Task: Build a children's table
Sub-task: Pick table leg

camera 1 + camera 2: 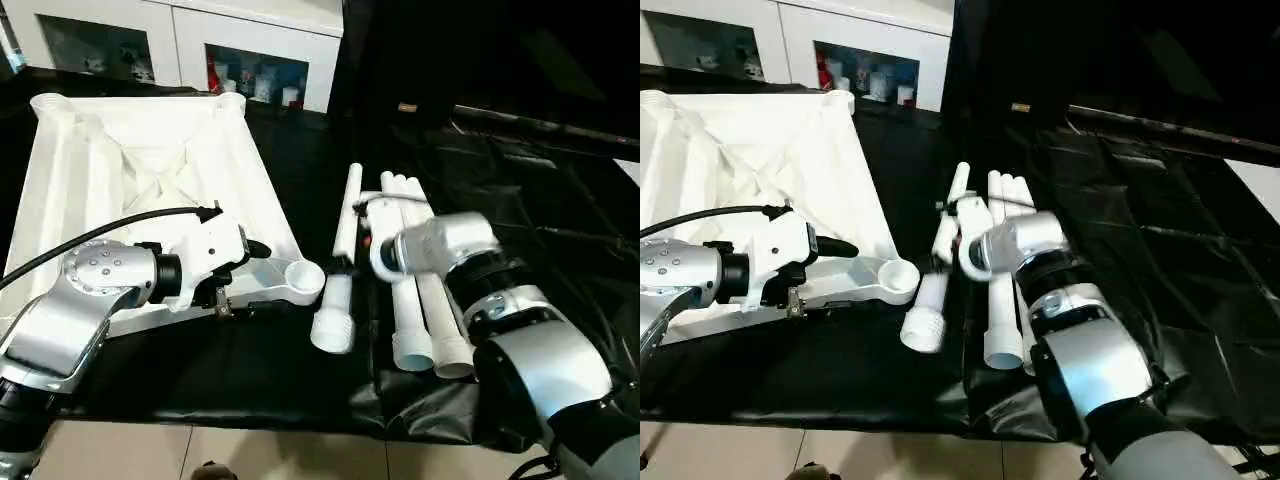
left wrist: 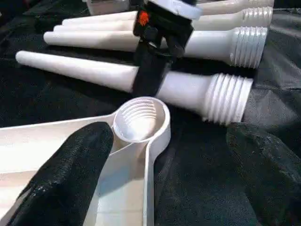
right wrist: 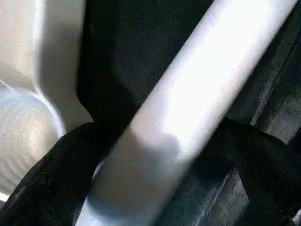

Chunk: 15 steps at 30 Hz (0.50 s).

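Left eye view, items listed from left to right.

Tabletop [image 1: 150, 170]: laid underside up on the black cloth [image 1: 250, 370], ribs showing, filling the 9 to 11 o'clock part of the scene. Its near right corner socket [image 1: 303, 277] is seen open and threaded inside, at about 4 o'clock from the tabletop's centre.

Left gripper [image 2: 160, 174]: fingers spread wide, nothing between them. One finger is set over the tabletop's edge rail just beside the socket, the other over bare cloth. The tabletop is judged ready to be steadied here.

Leg [image 1: 340, 270]: lying apart from the others, threaded end toward 6 o'clock, just beside the socket at its 3 o'clock. Its shaft is straddled by the right gripper [image 2: 153, 70], a finger on each side. Whether the fingers are already pressed on the tube cannot be told.

Three spare legs [image 1: 420, 300]: side by side on the cloth at 3 o'clock from the gripped leg.

Handling note, as a judgement: a firm close on the shaft is wanted before any lift. The leg should then be stood with its threads downward over the socket. The axis should be kept square to the tabletop so that the threads are not crossed. The rail is best held down meanwhile.
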Tool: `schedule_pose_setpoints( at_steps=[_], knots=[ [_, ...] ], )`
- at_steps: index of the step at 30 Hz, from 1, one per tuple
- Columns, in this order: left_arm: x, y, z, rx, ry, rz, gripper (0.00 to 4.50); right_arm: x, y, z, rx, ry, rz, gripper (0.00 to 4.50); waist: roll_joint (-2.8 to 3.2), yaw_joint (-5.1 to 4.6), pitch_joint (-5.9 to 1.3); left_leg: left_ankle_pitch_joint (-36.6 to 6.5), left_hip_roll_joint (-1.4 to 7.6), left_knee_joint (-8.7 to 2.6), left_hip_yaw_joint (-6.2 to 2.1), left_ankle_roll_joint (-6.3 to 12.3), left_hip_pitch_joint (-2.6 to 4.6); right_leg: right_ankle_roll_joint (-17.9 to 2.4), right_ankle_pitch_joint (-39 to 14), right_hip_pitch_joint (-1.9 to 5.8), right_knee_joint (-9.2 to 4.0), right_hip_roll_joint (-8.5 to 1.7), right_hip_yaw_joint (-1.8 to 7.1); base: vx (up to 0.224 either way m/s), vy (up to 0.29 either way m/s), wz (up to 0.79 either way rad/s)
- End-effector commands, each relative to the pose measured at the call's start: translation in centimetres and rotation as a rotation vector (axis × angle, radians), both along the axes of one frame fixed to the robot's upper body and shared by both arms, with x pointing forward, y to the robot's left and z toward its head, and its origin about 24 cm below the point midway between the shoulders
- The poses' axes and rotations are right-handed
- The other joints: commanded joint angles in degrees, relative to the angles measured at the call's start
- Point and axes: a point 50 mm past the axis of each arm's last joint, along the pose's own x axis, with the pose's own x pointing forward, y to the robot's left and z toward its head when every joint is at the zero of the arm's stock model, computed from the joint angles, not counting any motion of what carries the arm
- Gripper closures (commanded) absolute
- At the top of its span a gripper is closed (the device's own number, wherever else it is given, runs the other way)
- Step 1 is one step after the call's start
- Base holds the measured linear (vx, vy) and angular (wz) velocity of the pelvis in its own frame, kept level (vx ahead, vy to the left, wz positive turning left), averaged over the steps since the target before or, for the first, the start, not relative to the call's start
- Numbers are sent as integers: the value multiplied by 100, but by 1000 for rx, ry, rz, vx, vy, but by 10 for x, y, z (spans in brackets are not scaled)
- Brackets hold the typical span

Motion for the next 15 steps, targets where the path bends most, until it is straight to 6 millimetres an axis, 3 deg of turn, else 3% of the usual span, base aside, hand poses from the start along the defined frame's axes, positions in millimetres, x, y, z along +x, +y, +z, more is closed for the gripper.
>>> schedule_pose_setpoints(
  at_steps=[1, 6, 7, 8, 9, 15],
  knots=[
    [-2, -4, 2, 19, -10, -20, 10, -4, -10, -11, -33, 43, -18, 0, 196, -22, -395, -66, 141, -371, 12, -578, 103, -1043, 1033, 252, -333, -396, 259, 0, 0, 0],
    [-3, -4, 5, 12, -7, -23, 10, -4, -18, -14, -49, 55, -30, 0, 201, -18, -378, -392, 157, -390, 11, -630, 124, -1028, 575, 226, -366, -413, 263, 0, 0, 0],
    [-3, -3, 5, 12, -8, -19, 0, -3, -20, -14, -53, 52, -39, 29, 201, -12, -378, -437, 159, -391, 12, -639, 127, -1029, 514, 218, -371, -416, 264, 0, 0, 0],
    [-3, -3, 5, 12, -8, -19, 0, -3, -20, -14, -53, 52, -39, 29, 199, -13, -376, -447, 159, -394, 10, -640, 124, -1025, 490, 218, -372, -412, 264, 0, 0, 0],
    [-3, -3, 6, 7, -5, -17, 0, -2, -20, -14, -48, 54, -44, 36, 221, -13, -381, -451, 162, -391, 11, -654, 132, -1027, 509, 210, -370, -412, 263, 0, 0, 0],
    [-4, -5, 7, 1, 8, -24, 0, -2, -23, -16, -45, 59, -63, 85, 202, -9, -397, -283, 153, -379, 11, -618, 116, -1066, 783, 227, -346, -401, 255, 0, 0, 0]
  ],
)
